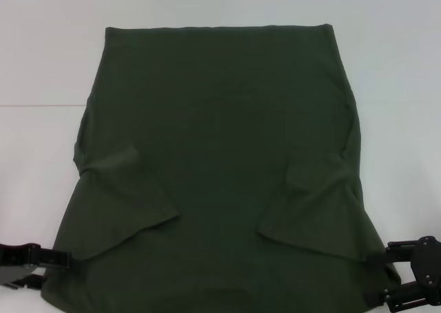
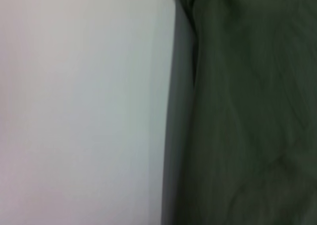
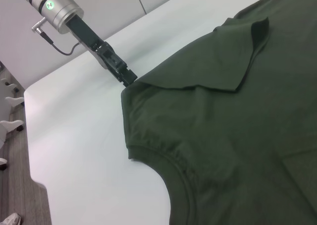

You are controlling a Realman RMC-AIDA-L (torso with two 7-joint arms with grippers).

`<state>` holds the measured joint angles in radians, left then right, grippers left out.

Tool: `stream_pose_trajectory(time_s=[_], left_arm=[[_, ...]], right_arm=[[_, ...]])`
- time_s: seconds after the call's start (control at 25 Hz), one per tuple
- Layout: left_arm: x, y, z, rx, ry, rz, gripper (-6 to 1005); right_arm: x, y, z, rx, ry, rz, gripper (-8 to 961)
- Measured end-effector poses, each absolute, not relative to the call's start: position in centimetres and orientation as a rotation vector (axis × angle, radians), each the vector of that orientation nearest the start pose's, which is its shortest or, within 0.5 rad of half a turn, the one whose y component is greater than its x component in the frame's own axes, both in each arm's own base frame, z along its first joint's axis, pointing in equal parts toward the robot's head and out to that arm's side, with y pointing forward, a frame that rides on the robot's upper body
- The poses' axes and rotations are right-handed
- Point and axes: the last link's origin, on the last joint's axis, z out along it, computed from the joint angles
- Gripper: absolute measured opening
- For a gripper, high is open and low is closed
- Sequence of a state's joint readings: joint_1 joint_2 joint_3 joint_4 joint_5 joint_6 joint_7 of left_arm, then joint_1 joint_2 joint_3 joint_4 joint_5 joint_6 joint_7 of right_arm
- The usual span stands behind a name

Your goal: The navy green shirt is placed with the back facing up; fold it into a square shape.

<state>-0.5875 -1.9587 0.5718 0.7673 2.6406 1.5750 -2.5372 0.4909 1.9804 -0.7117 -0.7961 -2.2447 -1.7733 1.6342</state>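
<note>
The left pincer (image 1: 58, 258) sits at the near left corner of the navy green shirt (image 1: 220, 154), touching the shoulder edge, though it is open, not clamped on cloth; the shirt lies flat on the white table (image 1: 41, 65), plain back up, both sleeves already folded inward, hem at the far side, collar nearest the robot; the right pincer (image 1: 406, 278) is at the near right corner, likewise open. Judging by this, the lengthwise fold is in hand; the next move calls for both corners lifted together and carried evenly toward the hem.
</note>
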Motion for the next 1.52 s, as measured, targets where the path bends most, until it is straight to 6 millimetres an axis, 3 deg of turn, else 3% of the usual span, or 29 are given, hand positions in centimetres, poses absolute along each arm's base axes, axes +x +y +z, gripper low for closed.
stream_pose_trajectory(time_s=[0.32,0.8,1.44,1.52], left_arm=[[-33.7,32.7,6.4,-2.037,-2.016,-0.008,937],[-32.2,33.3,5.3,-2.103,-2.019,-0.027,936],[-31.5,34.0,4.5,-2.174,-1.89,0.086,789],[-31.5,34.0,4.5,-2.168,-1.885,0.087,709]], right_arm=[[29.3,30.2,4.4,-2.913,0.895,0.333,910],[29.3,30.3,4.5,-2.909,0.895,0.332,909],[29.1,30.6,4.8,-2.891,0.912,0.348,908],[29.0,30.6,4.8,-2.891,0.911,0.349,908]])
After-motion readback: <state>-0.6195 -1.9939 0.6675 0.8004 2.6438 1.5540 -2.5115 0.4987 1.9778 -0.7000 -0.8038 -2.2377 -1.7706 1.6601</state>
